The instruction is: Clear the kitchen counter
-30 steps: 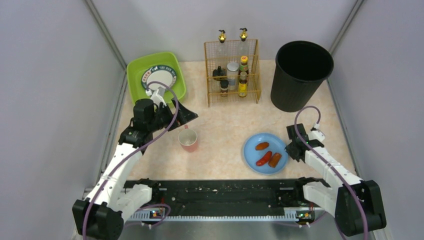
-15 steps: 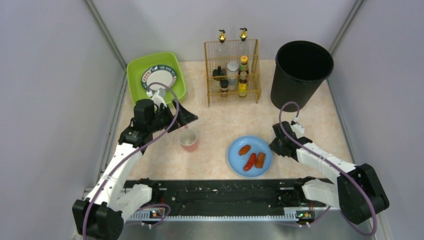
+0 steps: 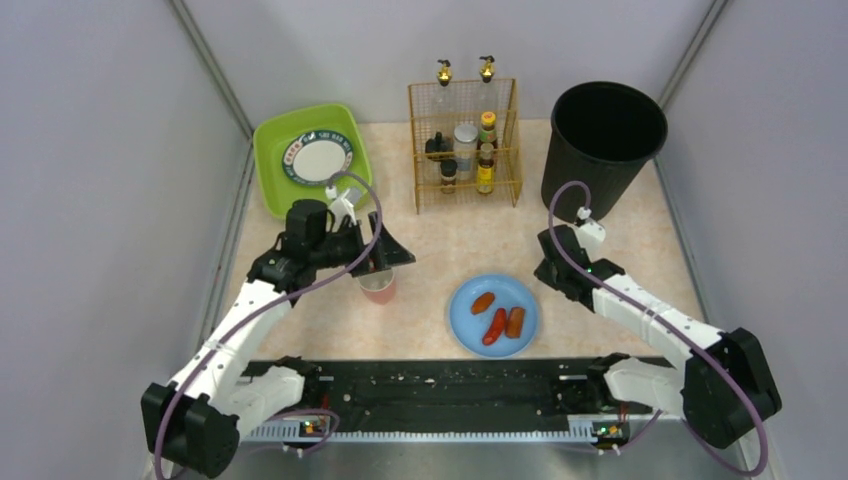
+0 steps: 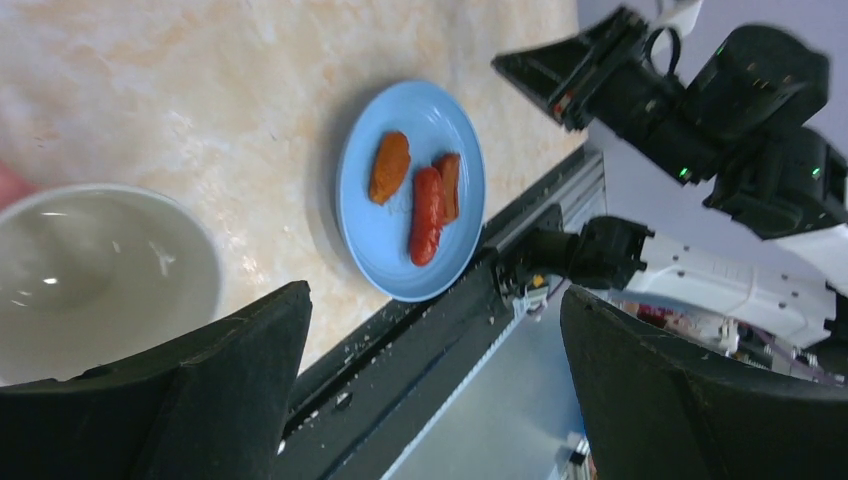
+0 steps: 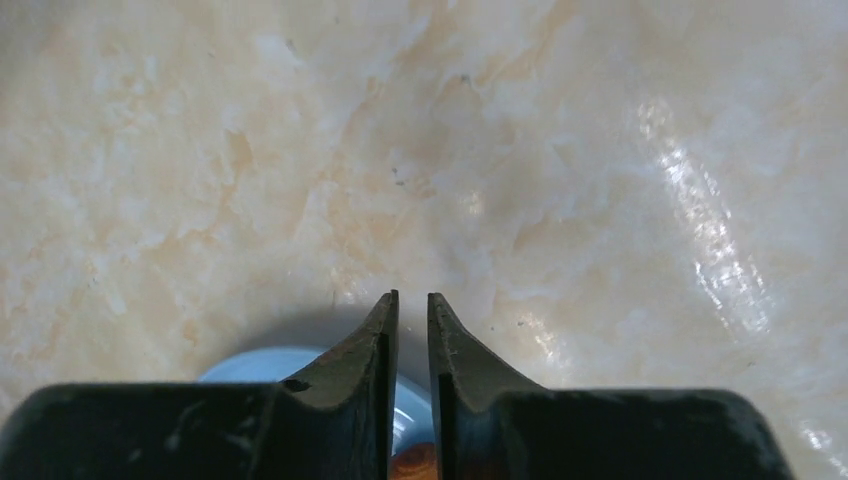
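On the pale marbled kitchen counter (image 3: 450, 240) a blue plate (image 3: 470, 325) carries three sausages (image 3: 495, 322). My right gripper (image 3: 543, 274) hovers just off the plate's right rim. In the right wrist view its jaws (image 5: 413, 297) stand a narrow slit apart with nothing between them, and the plate (image 5: 240, 365) shows underneath. My left gripper (image 3: 386, 256) is wide open over a pink cup (image 3: 378, 291). From the left wrist the cup (image 4: 90, 270) lies beside the left finger, the plate (image 4: 385, 240) is further off, and the gripper (image 4: 435, 292) is empty.
A green tub (image 3: 270, 150) holding a patterned dish (image 3: 318, 157) sits at the back left. A wire rack of bottles (image 3: 465, 150) stands at the back centre, and a black bin (image 3: 603, 150) at the back right. A black rail (image 3: 440, 385) runs along the near edge.
The blue plate slid left across the counter with the right gripper, which then rose off its rim as its jaws parted slightly. The left gripper shifted right, over the cup.
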Controlling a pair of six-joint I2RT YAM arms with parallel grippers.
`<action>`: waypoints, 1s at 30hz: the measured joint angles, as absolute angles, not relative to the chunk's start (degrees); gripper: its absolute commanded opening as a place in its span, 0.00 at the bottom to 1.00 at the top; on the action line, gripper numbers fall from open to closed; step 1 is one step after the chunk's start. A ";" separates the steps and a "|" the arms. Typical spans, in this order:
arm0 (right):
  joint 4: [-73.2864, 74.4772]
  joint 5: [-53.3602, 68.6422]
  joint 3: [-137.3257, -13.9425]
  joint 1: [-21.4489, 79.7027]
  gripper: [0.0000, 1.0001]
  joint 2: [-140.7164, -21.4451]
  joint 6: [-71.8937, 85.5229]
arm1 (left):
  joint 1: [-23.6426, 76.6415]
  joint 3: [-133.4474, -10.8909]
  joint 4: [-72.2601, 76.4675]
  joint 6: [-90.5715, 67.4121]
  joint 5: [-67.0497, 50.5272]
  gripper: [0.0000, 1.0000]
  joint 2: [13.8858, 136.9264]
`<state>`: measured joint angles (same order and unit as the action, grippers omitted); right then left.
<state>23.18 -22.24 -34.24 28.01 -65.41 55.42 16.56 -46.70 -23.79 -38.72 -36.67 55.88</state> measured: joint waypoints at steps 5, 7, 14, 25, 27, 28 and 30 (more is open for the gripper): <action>23.99 -25.65 -35.05 28.01 0.34 -61.08 50.33 | 24.64 -47.64 -25.34 -38.41 -35.44 0.99 57.43; 24.25 -26.11 -35.05 28.01 0.41 -59.20 48.10 | 28.05 -47.81 -25.52 -38.74 -33.91 0.99 57.67; 23.42 -24.73 -35.03 28.01 0.49 -50.92 40.36 | 39.75 -47.86 -24.80 -42.22 -25.23 0.99 61.08; 22.31 -21.96 -34.92 28.01 0.49 -46.96 35.07 | 50.94 -47.86 -23.42 -46.22 -9.58 0.94 76.93; 22.28 -21.50 -34.89 28.01 0.49 -46.52 34.79 | 51.22 -47.86 -22.98 -46.85 -8.25 0.92 79.02; 22.26 -21.26 -34.85 28.01 0.49 -46.24 34.61 | 51.35 -47.86 -22.48 -47.11 -7.77 0.91 80.09; 21.85 -20.84 -34.52 28.01 0.49 -45.78 34.41 | 51.44 -47.86 -21.43 -47.77 -7.11 0.87 82.08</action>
<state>21.85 -20.84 -34.52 28.01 -45.78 34.41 51.44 -47.86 -21.43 -47.77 -7.11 82.08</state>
